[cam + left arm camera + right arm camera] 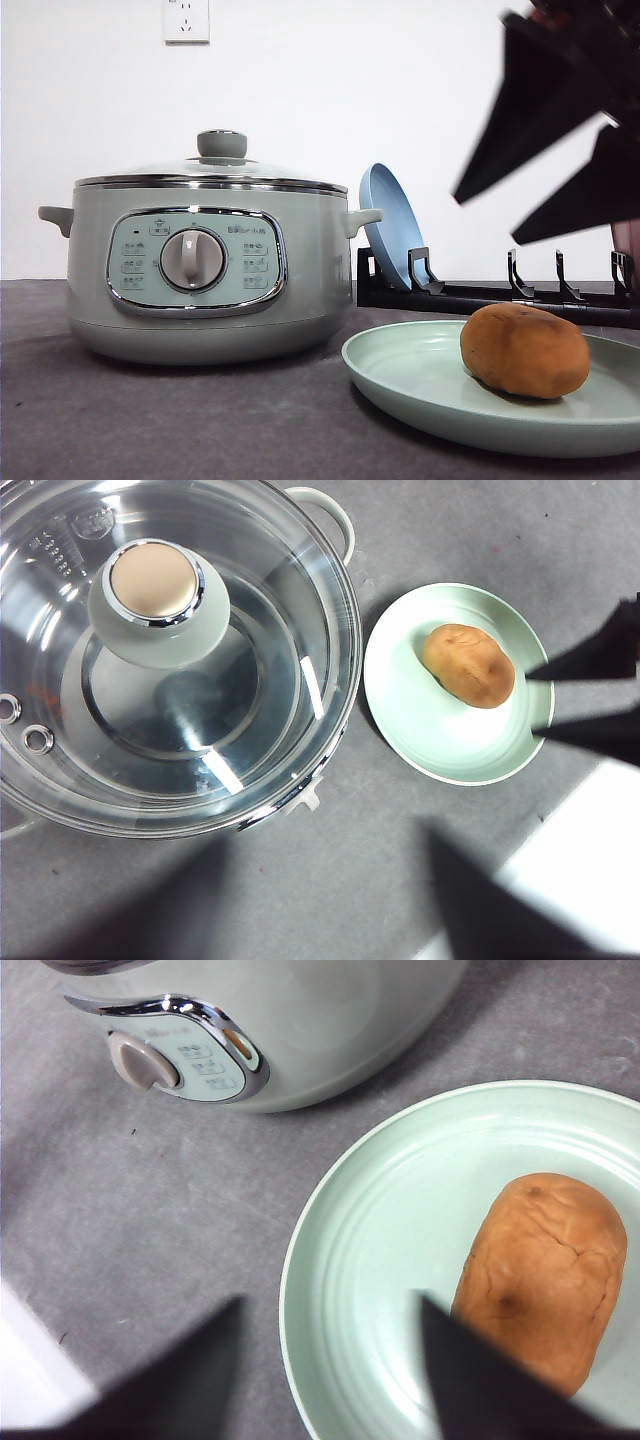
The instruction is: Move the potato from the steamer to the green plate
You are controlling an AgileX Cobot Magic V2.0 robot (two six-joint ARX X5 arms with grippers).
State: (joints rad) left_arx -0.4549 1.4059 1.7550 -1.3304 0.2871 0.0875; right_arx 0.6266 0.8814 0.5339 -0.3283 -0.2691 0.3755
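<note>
The potato [524,351] lies on the green plate [400,375], near the plate's middle, resting on its long side on the plate's floor and clear of the rim. The right claw [560,170] hangs in the air above it, well apart from it — two dark, blurred fingers [545,110] only a little open, with nothing between them and nothing touching them. From that arm's own camera the fingers [480,1385] frame the scene: one over the grey tabletop [150,1210] beside the plate [380,1250], the other crossing in front of the near end of the potato [545,1260], the gap between them bare. So the claw is let go, holding nothing. The steamer [205,270] stands just to the left of the plate, apart from it by a narrow strip of table, its glass lid [180,650] seated on top with the knob [155,585] upright; through the glass the pot looks bare inside. The left claw [330,900] shows as dark blurred shapes in its wrist camera, high over the steamer [320,510] and the plate [440,730], with the potato [468,665] seen off to one side — its fingers stand apart with only table between them, gripping nothing. Behind the plate a black rack [500,290] holds a blue plate [390,225] on edge, leaning near the steamer's right handle.
</note>
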